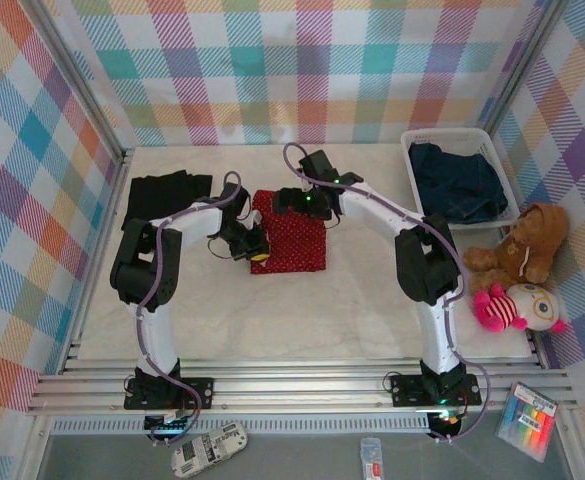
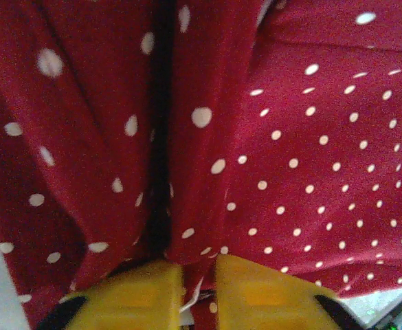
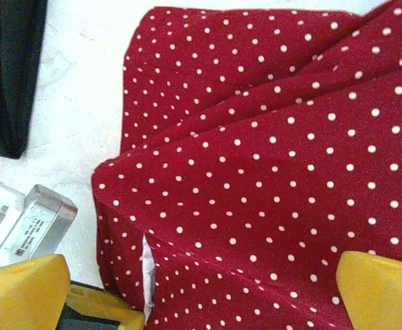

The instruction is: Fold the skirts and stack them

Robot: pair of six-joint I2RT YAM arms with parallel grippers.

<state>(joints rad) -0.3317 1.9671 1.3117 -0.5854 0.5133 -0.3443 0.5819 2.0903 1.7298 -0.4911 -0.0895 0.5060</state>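
Left end effector [image 2: 199,292]: clamped on red dotted skirt [image 2: 310,172]. Right end effector [image 3: 201,292]: wide apart over it. I judged a matching pinch needed before folding.

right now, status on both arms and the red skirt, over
Left fingers shut on red dotted skirt, left edge. Right fingers open over its far corner. Black skirt apart, far left; nothing blocking.

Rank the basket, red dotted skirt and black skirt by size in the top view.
1. Basket.
2. Red dotted skirt.
3. Black skirt; the left arm hides part, so second and third are uncertain.
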